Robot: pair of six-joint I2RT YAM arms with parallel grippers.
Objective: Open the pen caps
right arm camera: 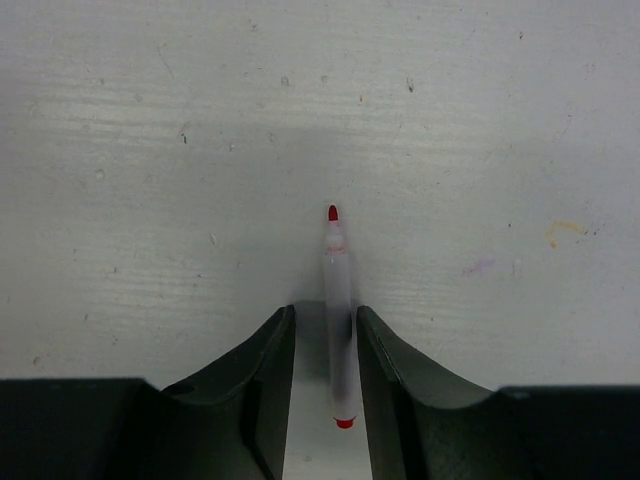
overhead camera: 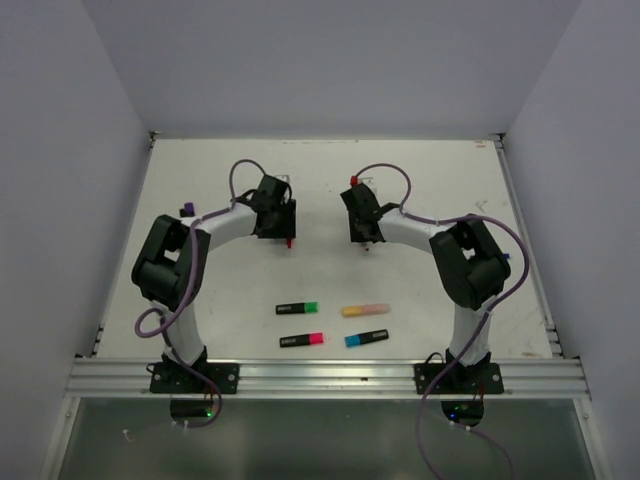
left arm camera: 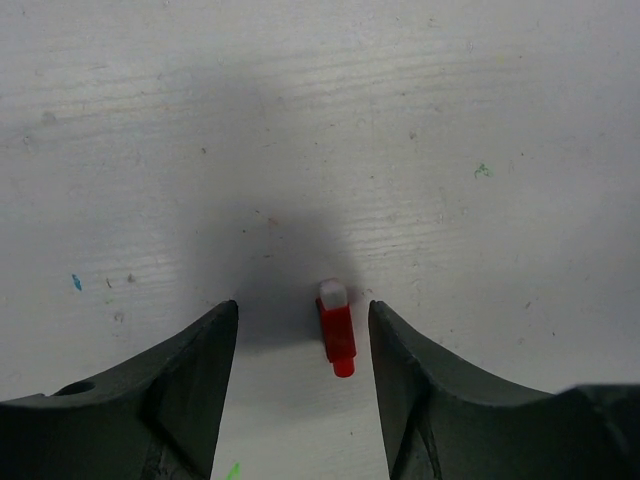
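Pointing its red tip away, the thin white pen (right arm camera: pixel 338 290) lies between the narrowly parted right pincer (right arm camera: pixel 324 318); the wide left pincer (left arm camera: pixel 301 315) straddles a small red cap (left arm camera: pixel 337 335).

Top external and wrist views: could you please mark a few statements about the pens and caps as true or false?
1. The small red plastic cap lies between the parted fingers of the left gripper. True.
2. The thin white pen with the red tip wears a cap. False: its tip is bare.
3. The black highlighter with the green cap lies capped on the white table. True.
4. The right gripper holds the peach-orange highlighter. False: that highlighter lies on the table.
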